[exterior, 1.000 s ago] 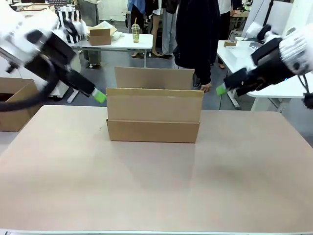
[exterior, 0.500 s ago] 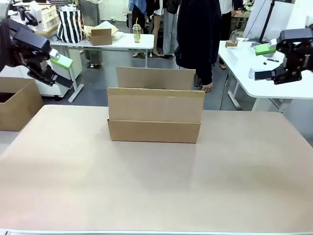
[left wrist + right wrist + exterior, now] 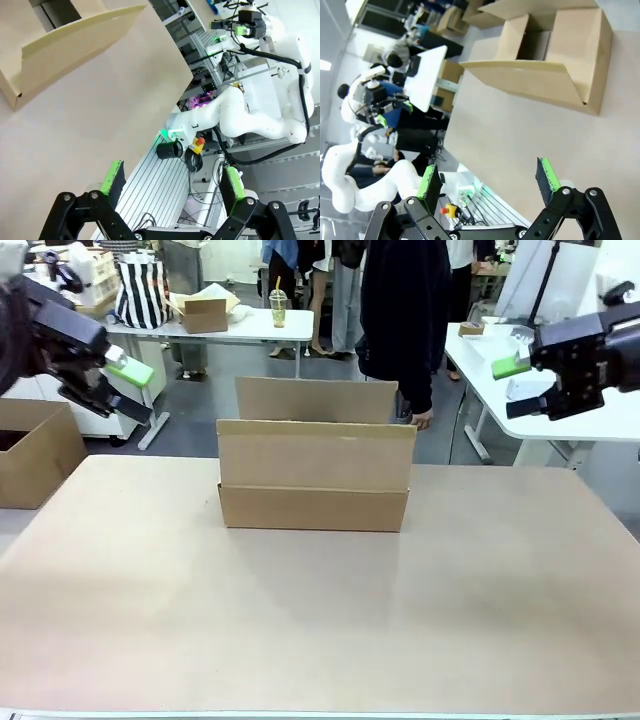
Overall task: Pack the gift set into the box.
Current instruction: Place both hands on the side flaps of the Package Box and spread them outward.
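The box (image 3: 314,476) stands on the table's far half, its long front flap and rear flap upright. From the front view its inside is hidden, and the gift set is out of view. My left gripper (image 3: 128,391) hangs open in the air, well left of the box and above it. My right gripper (image 3: 517,386) hangs open at the same height, well to the right. The left wrist view has open fingers (image 3: 113,178) with the box (image 3: 65,42) far off. In the right wrist view the fingers (image 3: 546,179) are apart, the box (image 3: 547,75) lying beyond them.
A person in dark clothes stands behind the box, one hand (image 3: 421,421) near its far right corner. A larger brown carton (image 3: 32,452) sits off the table's left edge. White tables (image 3: 245,325) stand behind. The tan tabletop (image 3: 320,620) stretches toward me.
Both grippers were beside the box's ends a second ago. They have drawn back outward and upward, and the right one has since drifted slightly back inward. The box has not moved.
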Action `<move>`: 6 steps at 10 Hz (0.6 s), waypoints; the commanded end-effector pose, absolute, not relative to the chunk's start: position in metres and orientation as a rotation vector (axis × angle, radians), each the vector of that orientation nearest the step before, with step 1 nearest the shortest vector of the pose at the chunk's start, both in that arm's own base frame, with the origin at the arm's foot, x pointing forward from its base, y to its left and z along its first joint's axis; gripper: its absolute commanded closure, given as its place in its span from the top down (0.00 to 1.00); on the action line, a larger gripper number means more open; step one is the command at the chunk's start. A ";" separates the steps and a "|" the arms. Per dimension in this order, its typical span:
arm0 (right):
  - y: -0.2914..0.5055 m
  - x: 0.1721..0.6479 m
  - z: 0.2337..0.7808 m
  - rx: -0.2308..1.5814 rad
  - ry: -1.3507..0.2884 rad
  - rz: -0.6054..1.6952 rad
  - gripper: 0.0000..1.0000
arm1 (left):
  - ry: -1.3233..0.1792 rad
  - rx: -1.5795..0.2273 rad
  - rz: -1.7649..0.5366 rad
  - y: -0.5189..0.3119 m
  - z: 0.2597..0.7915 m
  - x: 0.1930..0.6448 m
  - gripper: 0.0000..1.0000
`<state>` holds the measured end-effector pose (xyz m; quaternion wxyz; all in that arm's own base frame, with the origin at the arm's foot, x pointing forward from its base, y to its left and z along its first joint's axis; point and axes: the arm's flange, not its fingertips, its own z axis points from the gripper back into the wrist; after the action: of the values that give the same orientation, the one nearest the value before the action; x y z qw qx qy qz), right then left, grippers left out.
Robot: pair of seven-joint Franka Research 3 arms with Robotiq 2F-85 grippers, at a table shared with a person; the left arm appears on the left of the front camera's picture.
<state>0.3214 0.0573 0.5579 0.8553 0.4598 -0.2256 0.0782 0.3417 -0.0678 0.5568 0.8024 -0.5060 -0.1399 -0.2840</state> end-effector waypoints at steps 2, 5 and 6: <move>0.054 0.324 0.560 1.000 -0.502 0.188 1.00 | -0.300 -1.084 -0.609 -0.068 0.557 0.342 1.00; 0.054 0.324 0.560 1.000 -0.502 0.188 1.00 | -0.384 -0.810 -0.310 -0.153 0.614 0.377 1.00; 0.054 0.324 0.560 1.000 -0.502 0.188 1.00 | -0.371 -0.704 -0.314 -0.187 0.624 0.389 1.00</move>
<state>0.3202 0.0530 0.5599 0.8508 0.4668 -0.2285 0.0772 0.3674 -0.1533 0.6149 0.8750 -0.3969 -0.1993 -0.1925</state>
